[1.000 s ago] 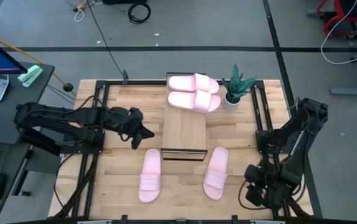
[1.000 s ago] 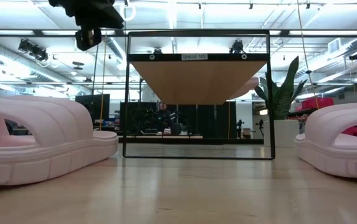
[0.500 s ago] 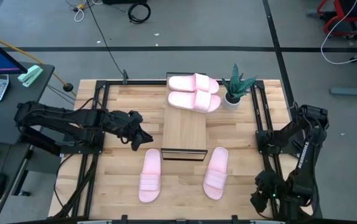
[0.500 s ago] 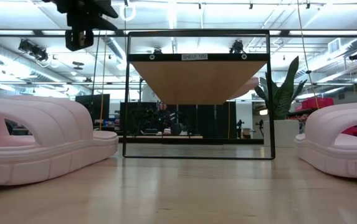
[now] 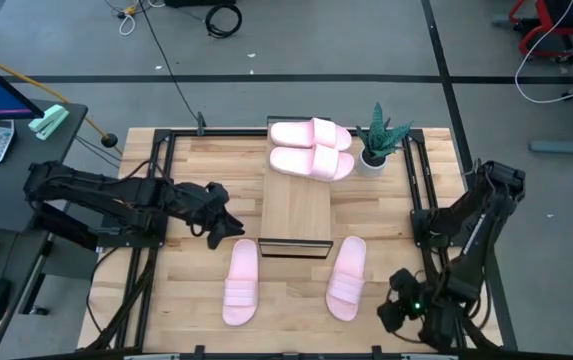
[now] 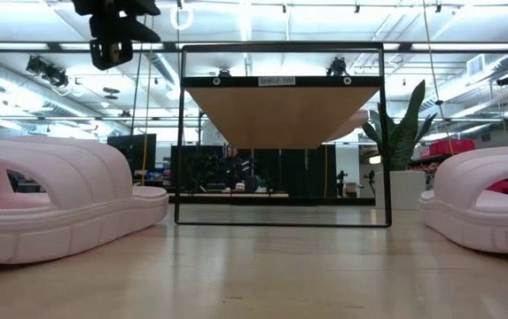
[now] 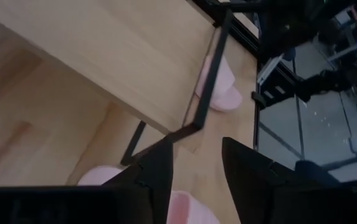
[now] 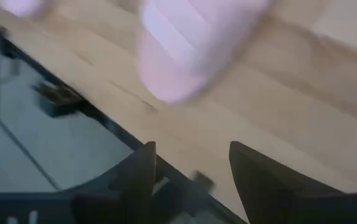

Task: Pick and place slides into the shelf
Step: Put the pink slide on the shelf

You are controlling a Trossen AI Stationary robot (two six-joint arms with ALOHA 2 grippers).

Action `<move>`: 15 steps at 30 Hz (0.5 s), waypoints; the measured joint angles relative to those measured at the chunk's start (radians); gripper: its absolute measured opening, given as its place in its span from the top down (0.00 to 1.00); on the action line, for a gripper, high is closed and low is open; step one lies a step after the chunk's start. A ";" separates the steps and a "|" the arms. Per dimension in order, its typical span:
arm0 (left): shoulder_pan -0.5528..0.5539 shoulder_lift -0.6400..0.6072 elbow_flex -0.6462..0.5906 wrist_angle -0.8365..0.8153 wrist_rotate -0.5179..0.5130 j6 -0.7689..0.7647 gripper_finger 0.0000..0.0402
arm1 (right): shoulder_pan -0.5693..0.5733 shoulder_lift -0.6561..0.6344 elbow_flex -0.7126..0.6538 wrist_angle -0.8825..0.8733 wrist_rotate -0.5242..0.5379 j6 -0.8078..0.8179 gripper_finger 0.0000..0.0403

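From above, the shelf stands mid-counter, two slides side by side on its far end. Two more slides lie on the counter before it, one left, one right. My left gripper hovers left of the shelf; my right gripper sits near the right slide.

At counter level, both near slides flank the shelf frame.

Both wrist views show my jaws apart, holding nothing.

Shelf stands between two pink slides.
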 joint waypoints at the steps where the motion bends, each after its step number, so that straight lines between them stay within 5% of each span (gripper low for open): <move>1: -0.007 0.000 0.000 0.000 0.000 0.005 0.64 | -0.009 -0.019 0.000 -0.007 0.022 -0.011 0.48; 8: -0.042 0.000 0.000 0.000 0.002 0.053 0.65 | -0.077 -0.141 0.000 -0.032 0.126 -0.006 0.48; 15: -0.045 0.000 0.000 0.000 0.001 0.056 0.67 | -0.110 -0.120 0.000 0.045 0.119 0.045 0.48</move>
